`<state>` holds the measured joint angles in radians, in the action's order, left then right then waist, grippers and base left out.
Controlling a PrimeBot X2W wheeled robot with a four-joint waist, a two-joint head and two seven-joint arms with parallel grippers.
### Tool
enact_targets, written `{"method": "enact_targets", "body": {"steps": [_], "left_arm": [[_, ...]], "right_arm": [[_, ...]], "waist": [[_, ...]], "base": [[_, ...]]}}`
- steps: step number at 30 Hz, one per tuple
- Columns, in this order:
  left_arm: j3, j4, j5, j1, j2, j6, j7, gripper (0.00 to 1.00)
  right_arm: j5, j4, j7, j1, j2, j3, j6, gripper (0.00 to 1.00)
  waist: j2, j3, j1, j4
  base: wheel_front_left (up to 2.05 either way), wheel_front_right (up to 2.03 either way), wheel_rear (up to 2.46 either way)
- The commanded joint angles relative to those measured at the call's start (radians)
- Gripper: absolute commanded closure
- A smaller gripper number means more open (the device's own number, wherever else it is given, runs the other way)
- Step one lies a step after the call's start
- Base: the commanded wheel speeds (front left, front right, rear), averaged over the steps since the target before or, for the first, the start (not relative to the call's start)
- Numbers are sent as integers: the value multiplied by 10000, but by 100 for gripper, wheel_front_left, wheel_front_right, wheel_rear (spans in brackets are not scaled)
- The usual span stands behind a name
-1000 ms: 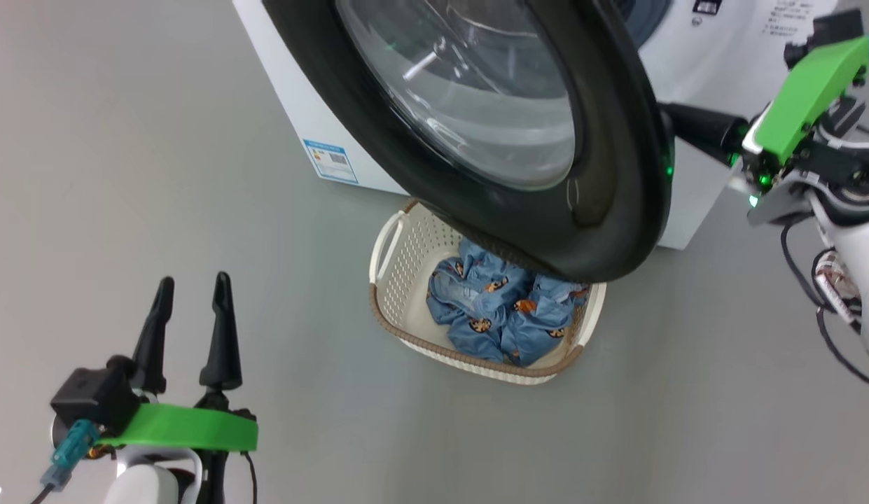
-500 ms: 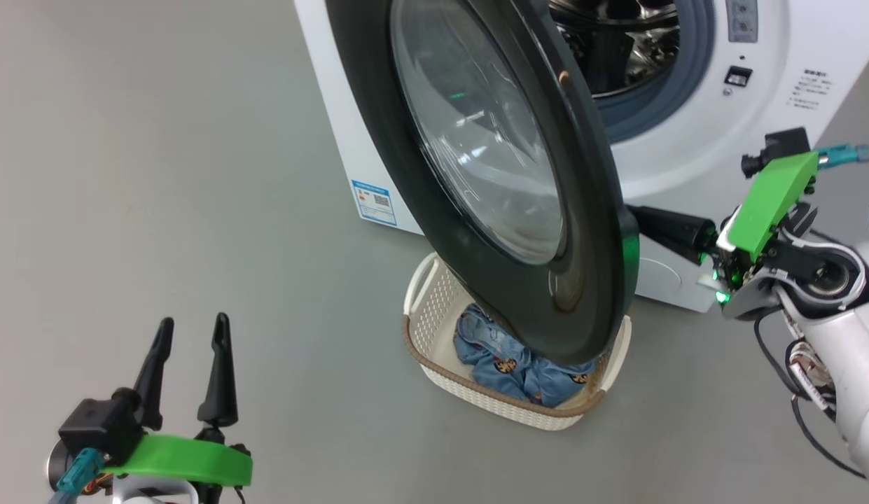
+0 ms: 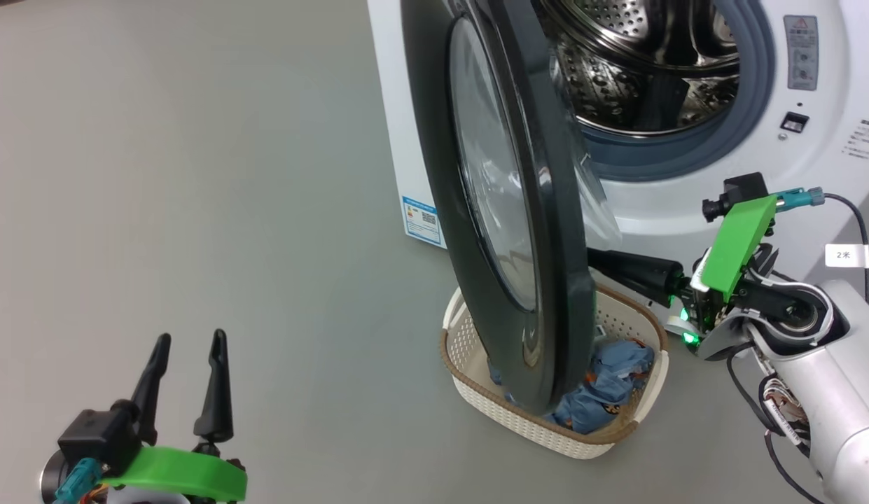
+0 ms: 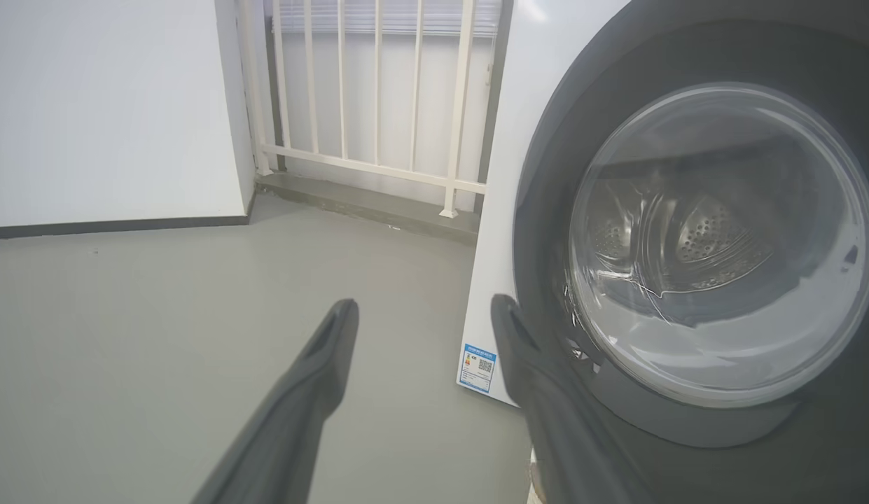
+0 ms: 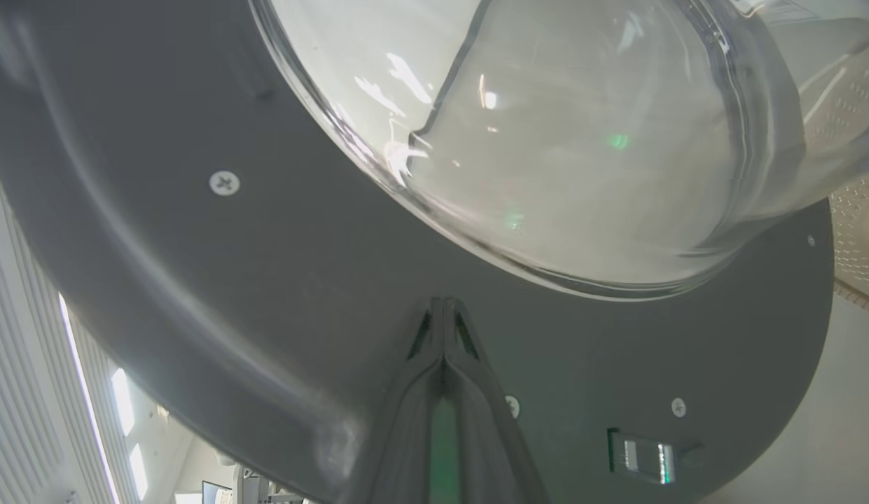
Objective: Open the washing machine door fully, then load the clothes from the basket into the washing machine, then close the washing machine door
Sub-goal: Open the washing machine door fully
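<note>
Head view: the first step is in hand, as the door (image 3: pixel 504 210) stands about half open, edge-on, hanging over the basket (image 3: pixel 469 371) on the floor at the foot of the machine (image 3: pixel 686 203). The clothes (image 3: pixel 609 392) lie in the basket, partly hidden by the door's rim. The right gripper (image 3: pixel 599 260), fingers pressed together and holding nothing, has its tips at the door's inner side. The next move likely calls for pushing the door further out to the robot's left until it clears the basket. The left gripper (image 3: pixel 185 381) hovers spread wide and empty over the floor, well apart from the door

Left wrist view: between the two parted fingers lies bare floor; the door's outer face and glass sit to the right, near one finger

Right wrist view: the closed fingertips touch the door's grey inner ring just beneath the glass bowl, with the latch off to the lower right
</note>
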<state>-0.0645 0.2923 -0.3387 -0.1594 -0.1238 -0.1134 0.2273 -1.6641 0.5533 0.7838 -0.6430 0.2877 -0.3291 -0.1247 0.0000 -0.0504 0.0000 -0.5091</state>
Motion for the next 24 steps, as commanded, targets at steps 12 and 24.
{"method": "enact_targets", "body": {"steps": [12,24], "left_arm": [[389,-618,-103,67,-314,245,-23,0],[274,-659,-147,1,-378,344,-74,0]], "right_arm": [[46,-378,243,-49,-597,-276,-60,100],[129,-442,200,91,-687,-53,-60,100]], "waist": [[0,-71,0,-291],[0,102,0,-222]], "base": [[0,0,0],[0,0,0]]}}
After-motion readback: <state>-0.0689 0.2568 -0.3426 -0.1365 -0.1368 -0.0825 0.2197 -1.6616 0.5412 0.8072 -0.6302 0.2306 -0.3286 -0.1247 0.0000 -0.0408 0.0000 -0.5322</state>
